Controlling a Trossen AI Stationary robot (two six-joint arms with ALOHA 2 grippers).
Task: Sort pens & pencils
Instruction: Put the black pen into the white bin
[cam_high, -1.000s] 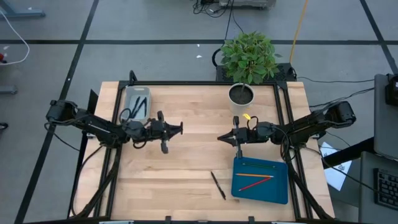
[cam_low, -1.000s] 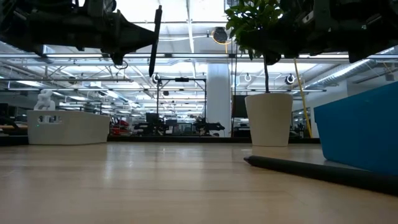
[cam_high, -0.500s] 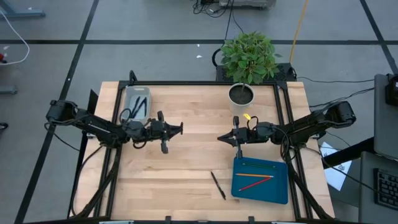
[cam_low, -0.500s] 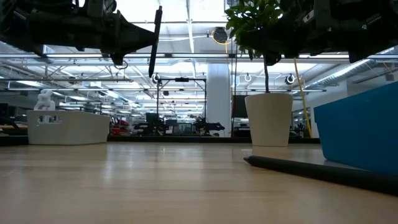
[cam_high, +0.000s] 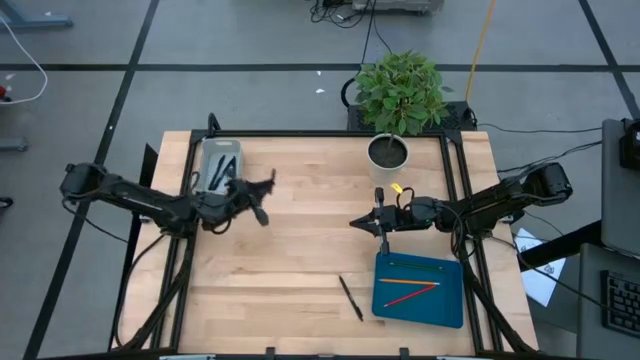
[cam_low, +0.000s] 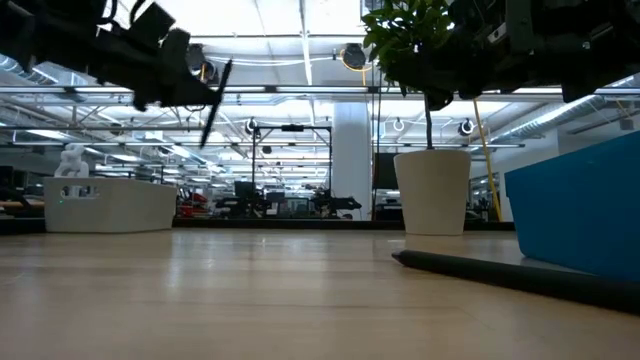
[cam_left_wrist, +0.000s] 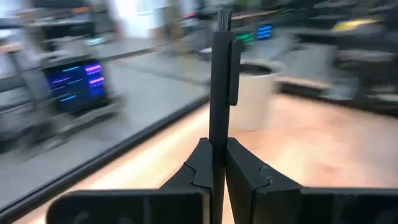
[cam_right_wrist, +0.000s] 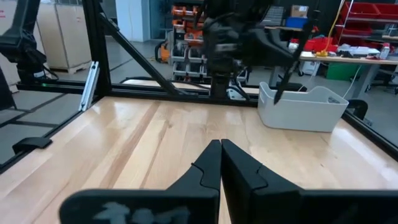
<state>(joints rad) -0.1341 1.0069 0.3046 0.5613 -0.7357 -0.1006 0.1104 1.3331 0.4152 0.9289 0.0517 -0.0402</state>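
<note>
The left gripper (cam_high: 262, 190), clamped on a black pen (cam_high: 259, 208), has swung back from mid-counter toward the far-left white bin (cam_high: 205, 160), which already holds dark pens, so I judge the drop into that bin to be close. The right gripper (cam_high: 358, 222) has not moved, pressed together and empty just beyond the blue tray (cam_high: 448, 300) with the pencils (cam_high: 412, 284). One more pen (cam_high: 350, 298) lies on the counter (cam_high: 310, 180) left of the tray.

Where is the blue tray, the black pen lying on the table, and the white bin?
Blue rectangular tray (cam_high: 448, 308), high view, bare floor near its corner.
Black pen on the table (cam_high: 350, 298), high view, mid-barrel.
White bin (cam_high: 206, 158), high view, its rim.
</note>
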